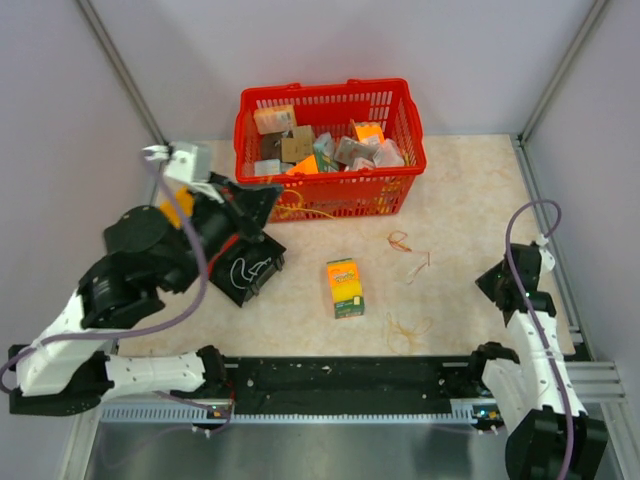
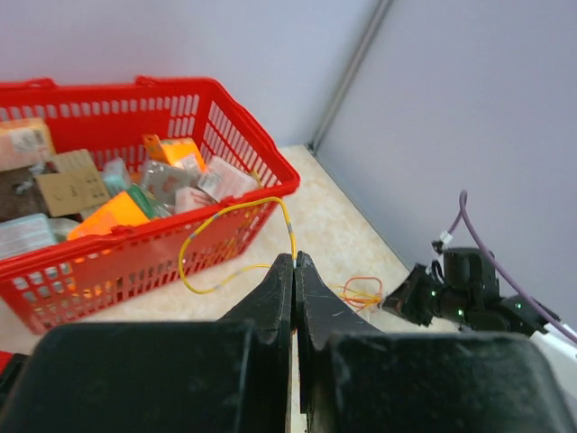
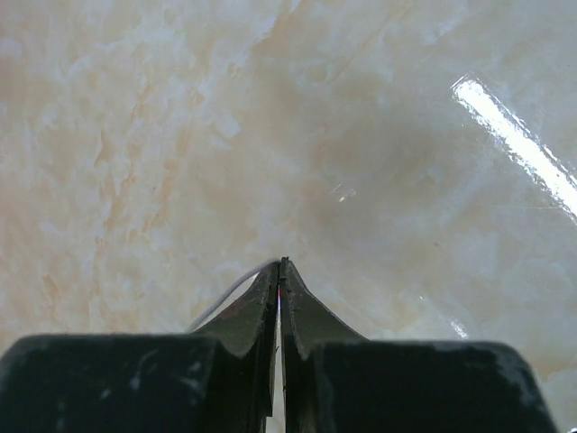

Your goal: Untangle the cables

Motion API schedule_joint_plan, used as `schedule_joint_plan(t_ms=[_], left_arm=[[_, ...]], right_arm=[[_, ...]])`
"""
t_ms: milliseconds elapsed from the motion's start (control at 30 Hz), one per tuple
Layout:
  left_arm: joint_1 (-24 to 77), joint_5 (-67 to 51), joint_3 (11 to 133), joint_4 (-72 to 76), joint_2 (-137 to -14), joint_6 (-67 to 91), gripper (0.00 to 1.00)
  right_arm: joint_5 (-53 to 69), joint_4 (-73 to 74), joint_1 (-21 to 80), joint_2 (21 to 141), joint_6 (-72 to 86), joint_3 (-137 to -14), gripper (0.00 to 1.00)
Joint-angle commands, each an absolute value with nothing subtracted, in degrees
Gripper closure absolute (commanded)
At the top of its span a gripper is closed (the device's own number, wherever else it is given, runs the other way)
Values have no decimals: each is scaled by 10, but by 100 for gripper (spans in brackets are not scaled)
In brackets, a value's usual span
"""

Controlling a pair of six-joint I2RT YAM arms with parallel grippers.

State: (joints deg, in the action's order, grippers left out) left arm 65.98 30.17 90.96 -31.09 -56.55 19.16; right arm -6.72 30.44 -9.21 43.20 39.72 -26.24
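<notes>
- Left gripper (image 2: 295,260): black fingers pressed together, pinching one end of a thin yellow cable (image 2: 288,225). The cable loops leftward in front of the red plastic mesh basket (image 2: 108,262) at far left.
- Right gripper (image 3: 281,263): fingers pressed together over the bare marbled table (image 3: 180,135), near right. Whether anything is pinched cannot be told.
- Other thin orange and tan cables (image 1: 400,240): loose curls on the table, right of the yellow-green box (image 1: 345,287).
- Step, as judged: drawing the yellow strand clear of the others.
- Next move calls for laying it down apart from the curls, clear of the basket.

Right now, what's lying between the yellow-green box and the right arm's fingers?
Thin loose cables, curled in small loops on the table; the top view shows them between the box and the right fingers.
</notes>
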Motion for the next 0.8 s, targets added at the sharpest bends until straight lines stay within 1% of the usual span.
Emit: schedule_joint_plan(t_ms=[0, 67, 133, 267, 367, 467, 567, 633, 700, 767], left_arm=[[657, 370, 890, -299, -501, 171, 100], [657, 347, 885, -296, -492, 177, 100], [657, 333, 891, -298, -495, 179, 100], [657, 339, 903, -288, -499, 168, 100], [657, 347, 921, -294, -497, 155, 100], [657, 362, 937, -302, -484, 143, 100], [657, 356, 934, -296, -467, 148, 100], [657, 338, 938, -297, -472, 151, 100], [657, 325, 942, -299, -482, 155, 100], [657, 318, 946, -294, -494, 154, 100]], right_arm=[[-36, 280, -108, 433, 379, -262, 100], [-19, 271, -108, 448, 366, -266, 100], [-32, 271, -108, 456, 372, -265, 100], [-40, 266, -114, 458, 388, -260, 100], [-44, 267, -154, 460, 376, -270, 100], [12, 264, -240, 465, 360, -283, 100], [93, 247, -250, 493, 329, -298, 100], [153, 227, -240, 517, 323, -293, 92], [190, 216, -217, 533, 303, -294, 79], [233, 214, -193, 537, 285, -297, 69]])
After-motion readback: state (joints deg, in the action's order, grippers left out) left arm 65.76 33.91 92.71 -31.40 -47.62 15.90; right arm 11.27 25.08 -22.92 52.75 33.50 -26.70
